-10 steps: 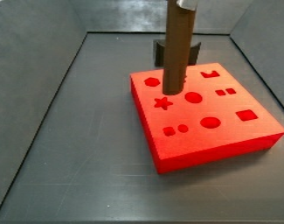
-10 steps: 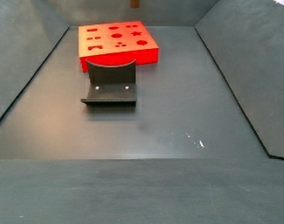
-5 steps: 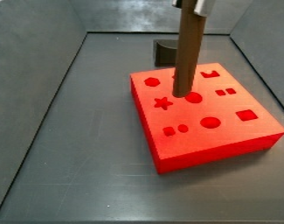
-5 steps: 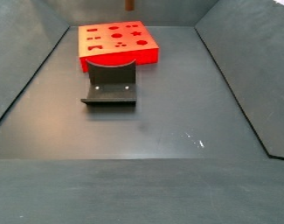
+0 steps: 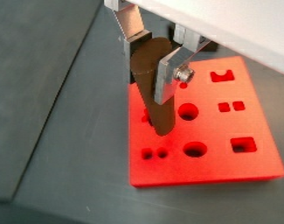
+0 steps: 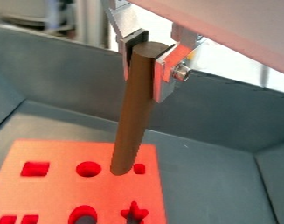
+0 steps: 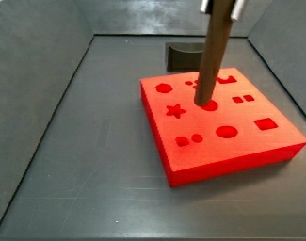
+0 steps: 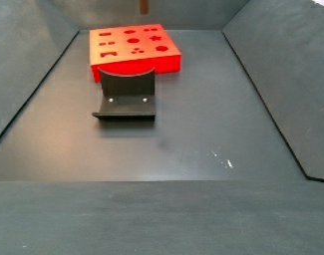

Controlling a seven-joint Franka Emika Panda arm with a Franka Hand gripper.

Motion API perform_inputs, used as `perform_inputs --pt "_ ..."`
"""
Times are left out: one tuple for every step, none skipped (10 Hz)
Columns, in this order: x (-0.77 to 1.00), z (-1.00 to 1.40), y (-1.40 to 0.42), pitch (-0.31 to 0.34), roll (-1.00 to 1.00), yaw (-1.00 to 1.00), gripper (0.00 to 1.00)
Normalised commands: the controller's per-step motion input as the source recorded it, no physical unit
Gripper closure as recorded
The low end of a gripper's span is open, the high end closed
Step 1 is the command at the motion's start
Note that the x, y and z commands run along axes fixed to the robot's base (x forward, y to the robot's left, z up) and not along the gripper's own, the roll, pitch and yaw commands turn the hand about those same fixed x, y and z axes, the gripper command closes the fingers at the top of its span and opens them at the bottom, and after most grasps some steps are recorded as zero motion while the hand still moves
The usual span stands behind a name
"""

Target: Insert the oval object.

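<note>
The oval object, a long brown rod (image 7: 212,56), hangs upright in my gripper (image 7: 222,6), which is shut on its upper end at the top of a side view. Both wrist views show the silver fingers (image 5: 169,74) (image 6: 168,66) clamping the rod (image 5: 155,101) (image 6: 132,122) between them; the gripper (image 5: 150,74) (image 6: 150,61) is over the red block. The rod's lower end is well above the red block's (image 7: 231,132) top, beside a round hole (image 7: 209,106). It does not touch. The block also shows far back in a side view (image 8: 135,50).
The red block's top (image 5: 214,131) (image 6: 51,179) has several shaped holes. The dark fixture (image 8: 126,95) stands on the floor right beside the block, also seen behind it (image 7: 183,55). Grey bin walls (image 7: 67,85) enclose the floor on the sides.
My gripper has carried the rod sideways across the block's top, from over the holes near one edge toward the round hole in the middle. The block and fixture have not moved.
</note>
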Motion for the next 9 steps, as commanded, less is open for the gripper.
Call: perform_inputs --pt "0.18 -0.07 -0.10 0.000 0.00 0.91 1.00" --pt "0.19 -0.05 -0.08 0.000 0.01 0.91 1.00" --pt "0.20 -0.03 -0.07 0.000 0.02 0.91 1.00" --pt "0.19 -0.01 -0.06 0.000 0.03 0.92 1.00" --pt "0.18 -0.01 -0.05 0.000 0.04 0.92 1.00" --pt "0.16 0.00 -0.03 0.000 0.05 0.93 1.00" --pt "0.14 0.00 -0.02 0.000 0.06 0.95 1.00" --pt "0.11 0.00 -0.02 0.000 0.05 0.96 1.00" --pt "0.11 -0.01 -0.03 0.000 0.05 0.96 1.00"
